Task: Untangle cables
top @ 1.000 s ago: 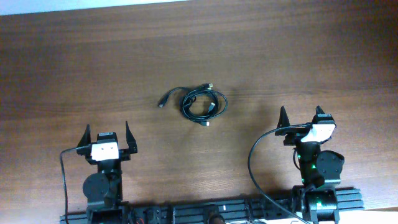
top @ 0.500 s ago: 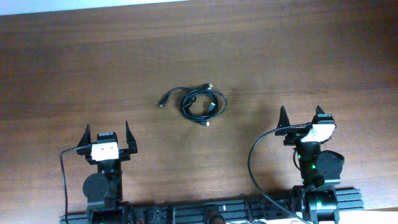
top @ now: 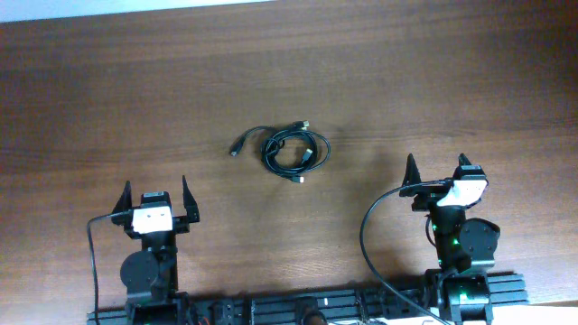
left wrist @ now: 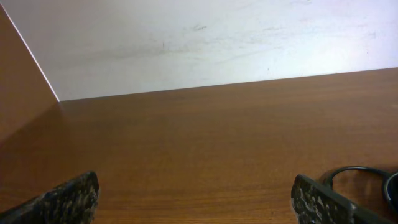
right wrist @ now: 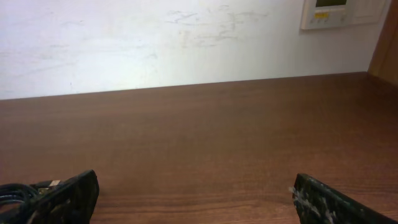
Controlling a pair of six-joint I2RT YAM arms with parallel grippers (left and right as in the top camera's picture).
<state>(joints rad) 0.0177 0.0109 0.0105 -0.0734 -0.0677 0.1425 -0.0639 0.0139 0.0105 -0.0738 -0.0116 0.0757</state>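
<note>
The cables [top: 294, 150] are thin black cords coiled together in a small bundle at the middle of the wooden table, with one plug end sticking out left and small silver tips at top and bottom. My left gripper [top: 154, 193] is open and empty at the front left, well short of the bundle. My right gripper [top: 439, 168] is open and empty at the front right. In the left wrist view a loop of the cables [left wrist: 367, 177] shows at the lower right, past the open fingers [left wrist: 196, 199]. In the right wrist view the cables [right wrist: 22, 191] show at the lower left beside the open fingers [right wrist: 196, 198].
The brown wooden table [top: 406, 81] ends at a white wall along its far edge [left wrist: 217, 46]. A white wall panel [right wrist: 339, 12] hangs at the right. Thicker black arm cables [top: 366, 244] loop beside each arm base at the front.
</note>
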